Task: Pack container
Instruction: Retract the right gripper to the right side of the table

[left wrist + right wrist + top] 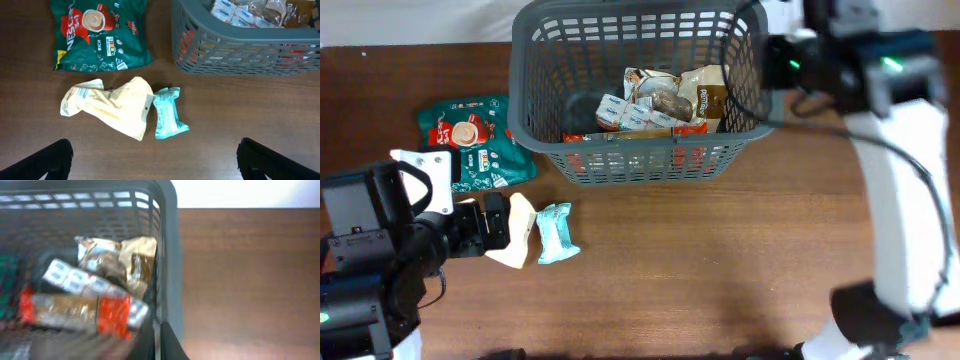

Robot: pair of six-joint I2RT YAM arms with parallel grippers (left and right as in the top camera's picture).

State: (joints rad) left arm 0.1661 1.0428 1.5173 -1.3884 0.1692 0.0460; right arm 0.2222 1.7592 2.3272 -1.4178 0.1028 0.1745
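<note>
The left hand (155,162) is the nearer one to the loose goods. It hovers over the worktop (740,260) with its fingers spread wide and nothing between them. Just ahead of it lie a crumpled cream packet (112,107) and a small teal packet (167,112), side by side and touching or nearly so. In the left wrist view the teal packet's long axis points away from the hand, so the fingers would close across its narrow width. The cream packet sprawls more along the line between the fingers. A green Nescafé pouch (100,32) lies flat farther off, beyond the cream packet. The container (640,160) stands ahead and to the right of this hand, only a small gap from the teal packet, with several snack packs already in it. Any carry from here would probably run forward and to the right, over the near rim. The right hand (772,62) is closed beside the container's right wall, with no packet showing in it, and is far from the loose items.
</note>
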